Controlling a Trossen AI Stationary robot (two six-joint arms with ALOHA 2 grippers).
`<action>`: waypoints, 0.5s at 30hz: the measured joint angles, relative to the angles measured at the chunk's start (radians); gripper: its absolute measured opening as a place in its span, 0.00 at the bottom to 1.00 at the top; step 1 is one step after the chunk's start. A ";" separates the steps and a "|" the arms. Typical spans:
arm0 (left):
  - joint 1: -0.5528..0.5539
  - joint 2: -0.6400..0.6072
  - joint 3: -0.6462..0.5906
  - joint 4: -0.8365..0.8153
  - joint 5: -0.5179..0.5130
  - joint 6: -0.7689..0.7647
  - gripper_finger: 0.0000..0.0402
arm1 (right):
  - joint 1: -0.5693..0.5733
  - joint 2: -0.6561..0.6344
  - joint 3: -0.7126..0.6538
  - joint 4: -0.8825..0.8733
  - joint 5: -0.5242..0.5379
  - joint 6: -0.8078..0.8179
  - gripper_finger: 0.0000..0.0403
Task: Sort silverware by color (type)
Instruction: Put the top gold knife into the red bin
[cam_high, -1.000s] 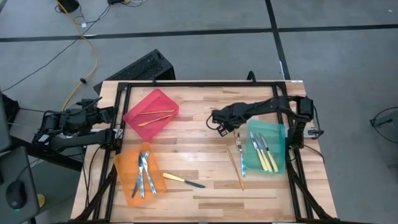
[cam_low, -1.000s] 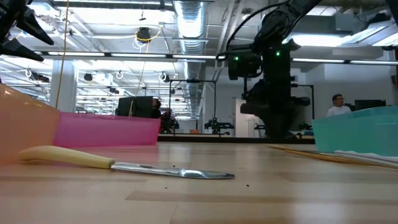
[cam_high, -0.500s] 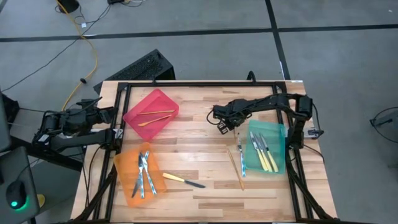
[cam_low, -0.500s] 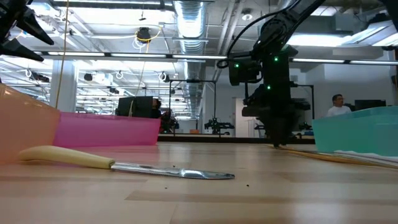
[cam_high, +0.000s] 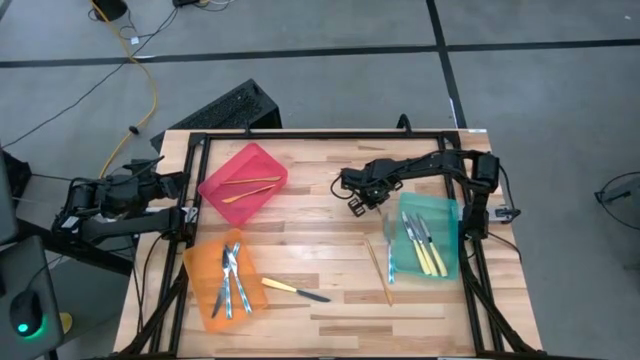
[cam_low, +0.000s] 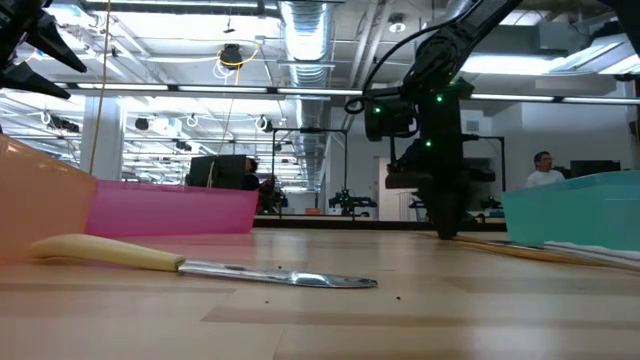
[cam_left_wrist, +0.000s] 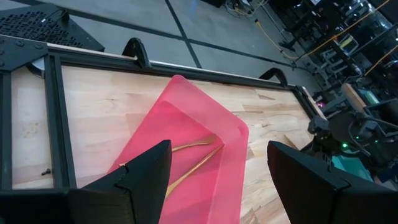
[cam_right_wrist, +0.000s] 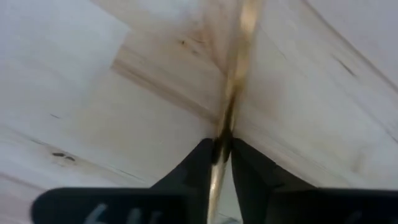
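Observation:
My right gripper (cam_high: 362, 208) points down at the table's middle right, its fingers closed on the far end of a slim gold piece (cam_high: 379, 272) that lies on the wood. Beside that piece lies a silvery-blue piece (cam_high: 389, 258). A yellow-handled knife (cam_high: 295, 290) lies near the front. My left gripper (cam_left_wrist: 217, 180) waits open at the table's left edge, beside the red bin (cam_high: 245, 180), which holds two gold pieces (cam_left_wrist: 193, 158). My right gripper pinches the gold piece's thin far end (cam_right_wrist: 227, 118) between its two fingers (cam_right_wrist: 199, 163). They come from above, pointing down, one on each side of the piece. The rest of the piece runs away from the fingers and lies flat on the table.
An orange bin (cam_high: 205, 290) at the front left holds silvery-blue pieces. A green bin (cam_high: 445, 215) at the right holds yellow-handled pieces, close to my right gripper. A black frame (cam_high: 320, 134) runs around the table. Bare wood lies between the bins.
My right gripper has sunk until its fingertips stand at the table top, over the far end of the gold piece. The pieces on the table have stayed where they were.

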 joint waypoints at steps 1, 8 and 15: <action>0.000 0.000 0.000 0.000 0.000 0.000 0.61 | 0.000 0.000 0.000 0.000 -0.003 0.000 0.15; 0.000 0.000 0.000 0.000 0.000 -0.001 0.61 | 0.000 0.001 -0.001 0.003 -0.010 -0.002 0.03; 0.000 0.000 0.000 0.000 0.000 -0.002 0.61 | 0.024 0.001 -0.005 0.054 0.012 -0.037 0.03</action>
